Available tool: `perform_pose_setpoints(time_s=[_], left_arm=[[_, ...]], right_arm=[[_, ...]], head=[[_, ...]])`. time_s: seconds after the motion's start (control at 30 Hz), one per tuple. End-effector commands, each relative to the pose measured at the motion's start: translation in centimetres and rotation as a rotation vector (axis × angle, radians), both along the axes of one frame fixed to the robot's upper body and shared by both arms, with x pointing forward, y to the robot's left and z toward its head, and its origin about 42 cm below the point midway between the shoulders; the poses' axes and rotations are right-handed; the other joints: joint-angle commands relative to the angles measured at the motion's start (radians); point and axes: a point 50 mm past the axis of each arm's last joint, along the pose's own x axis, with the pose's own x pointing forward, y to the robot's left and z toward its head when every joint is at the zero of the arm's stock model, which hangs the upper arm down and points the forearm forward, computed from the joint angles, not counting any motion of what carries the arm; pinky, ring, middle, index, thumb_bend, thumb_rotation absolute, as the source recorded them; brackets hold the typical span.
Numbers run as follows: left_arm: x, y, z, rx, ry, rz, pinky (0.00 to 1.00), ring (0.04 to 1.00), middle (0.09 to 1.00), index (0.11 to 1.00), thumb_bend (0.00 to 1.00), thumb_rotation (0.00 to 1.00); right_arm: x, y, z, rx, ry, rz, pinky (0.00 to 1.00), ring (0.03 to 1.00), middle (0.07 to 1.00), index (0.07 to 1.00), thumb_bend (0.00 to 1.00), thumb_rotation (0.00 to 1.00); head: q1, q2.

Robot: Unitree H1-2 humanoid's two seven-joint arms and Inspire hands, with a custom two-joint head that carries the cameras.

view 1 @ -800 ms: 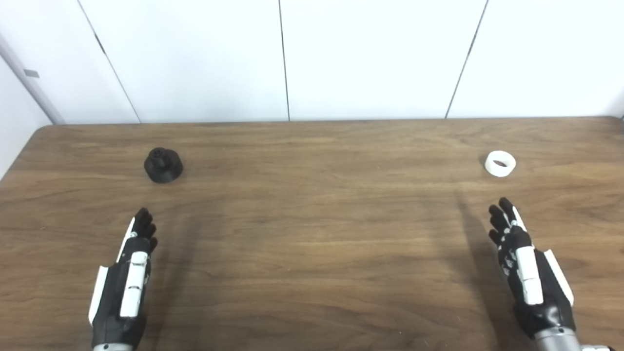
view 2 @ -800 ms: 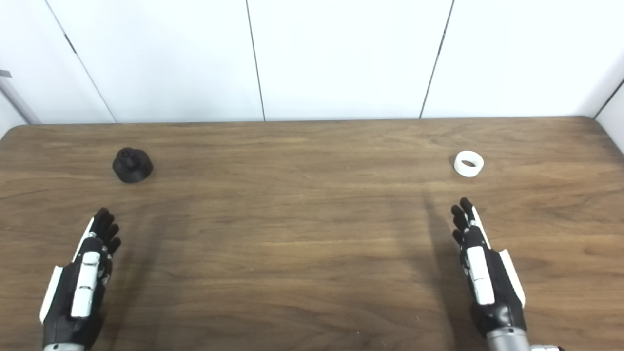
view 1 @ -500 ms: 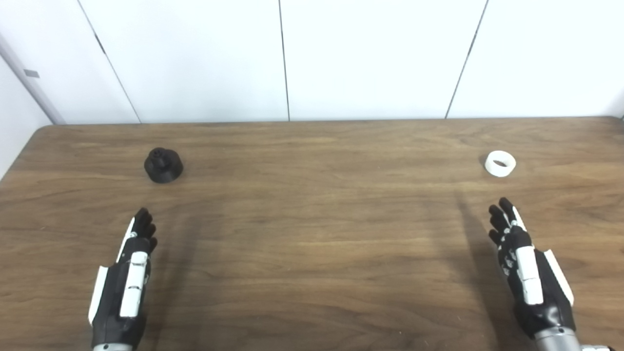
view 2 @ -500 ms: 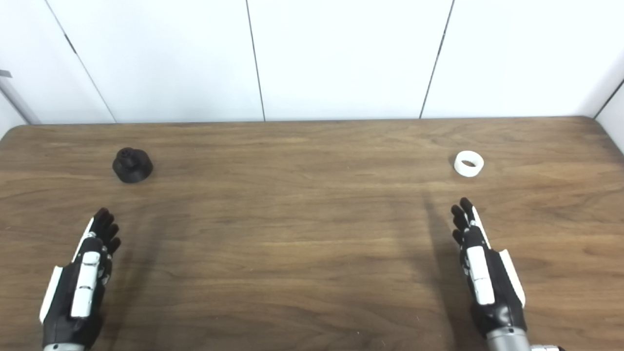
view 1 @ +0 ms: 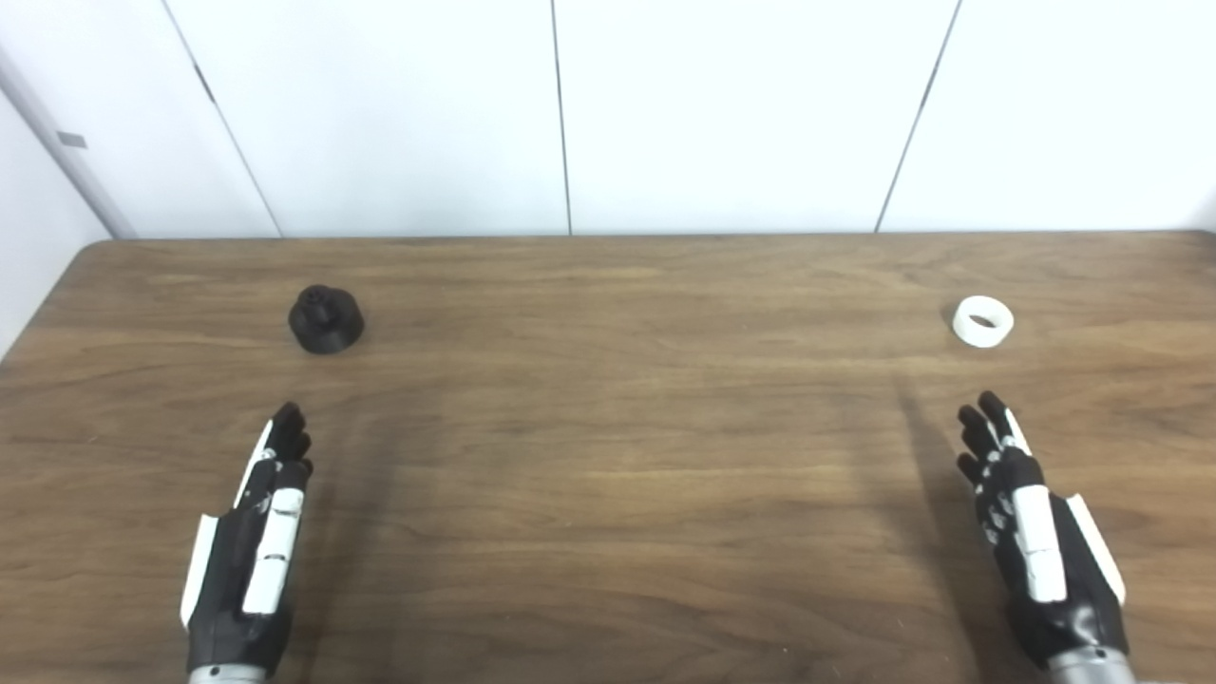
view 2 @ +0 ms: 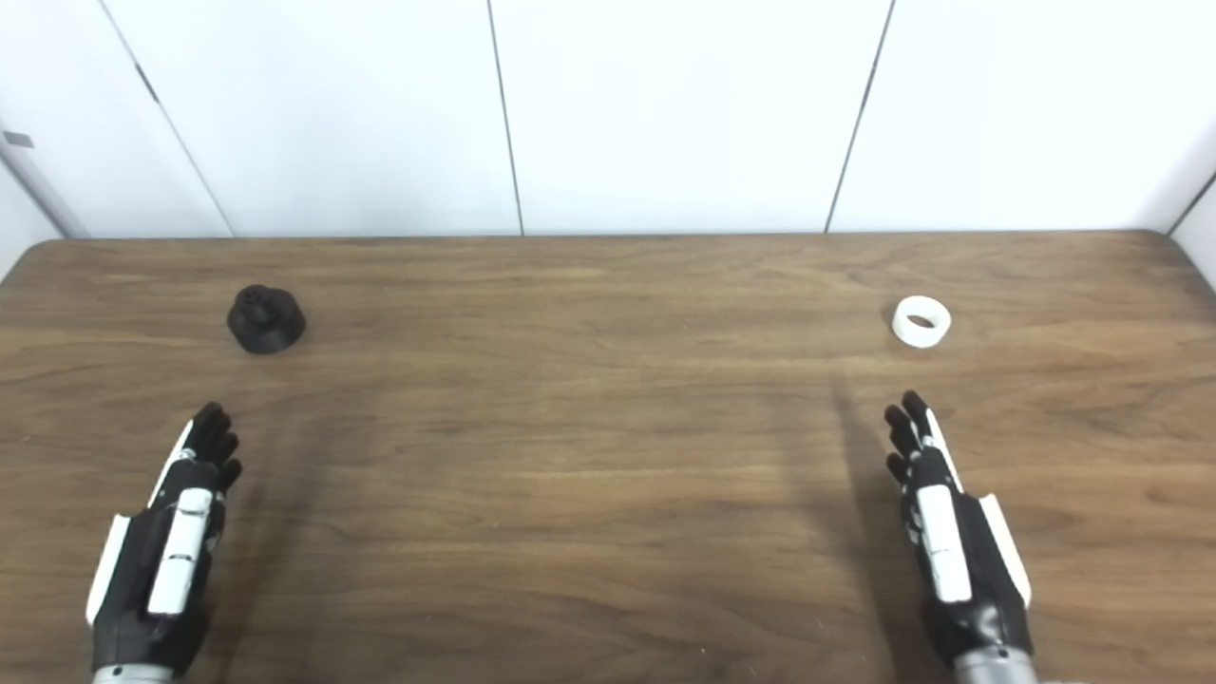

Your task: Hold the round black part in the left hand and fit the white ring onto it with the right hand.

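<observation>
With both my hands empty and fingers outstretched, left hand [view 1: 245, 560] at lower left and right hand [view 1: 1040, 546] at lower right, I risk nudging the round black part [view 1: 326, 319] at upper left or the light white ring [view 1: 983, 321] at upper right across the desk [view 1: 627, 418].

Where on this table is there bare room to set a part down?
The whole middle of the table, between the black part and the ring, is bare. So is the strip between the left hand and right hand. Nowhere is crowded.
</observation>
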Motion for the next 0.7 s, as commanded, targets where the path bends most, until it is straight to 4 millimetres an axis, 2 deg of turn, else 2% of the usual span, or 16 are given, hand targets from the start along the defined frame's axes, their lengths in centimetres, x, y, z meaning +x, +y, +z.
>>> perform_pose_setpoints(time_s=[0.0, 0.07, 0.13, 0.33, 0.37, 0.67], left_arm=[[0.0, -0.5, 0.4, 0.007, -0.064, 0.016, 0.98, 0.964, 0.982, 0.967, 0.43, 0.73], [-0.1, -0.7, 0.2, 0.009, -0.050, 0.002, 0.99, 0.965, 0.973, 0.969, 0.45, 0.76], [-0.1, -0.9, 0.0, 0.022, -0.038, -0.009, 0.99, 0.968, 0.968, 0.971, 0.48, 0.78], [-0.1, -1.4, -0.4, 0.042, -0.035, -0.036, 1.00, 0.979, 0.973, 0.975, 0.48, 0.87], [-0.1, -1.5, -0.4, 0.045, -0.034, -0.038, 1.00, 0.982, 0.977, 0.980, 0.49, 0.88], [0.1, -1.8, -0.7, 0.064, -0.021, -0.035, 1.00, 0.986, 0.985, 0.992, 0.49, 0.81]], right_arm=[[0.1, -0.3, 0.8, -0.003, -0.069, 0.003, 1.00, 1.000, 0.978, 1.000, 0.58, 1.00], [0.1, -0.3, 0.7, -0.006, -0.061, -0.001, 1.00, 1.000, 0.985, 1.000, 0.60, 1.00], [0.1, -0.4, 0.5, -0.009, -0.056, 0.001, 1.00, 1.000, 0.992, 1.000, 0.61, 1.00], [0.3, -0.7, 0.0, -0.001, -0.069, 0.007, 1.00, 1.000, 1.000, 1.000, 0.63, 1.00], [0.4, -0.8, 0.0, -0.009, -0.069, -0.004, 1.00, 1.000, 1.000, 1.000, 0.61, 1.00], [0.5, -0.9, -0.3, -0.006, -0.067, -0.017, 1.00, 1.000, 1.000, 1.000, 0.56, 1.00]], head=[[0.014, -0.009], [0.053, -0.039], [0.068, -0.053], [0.107, -0.089], [0.120, -0.098], [0.143, -0.114]])
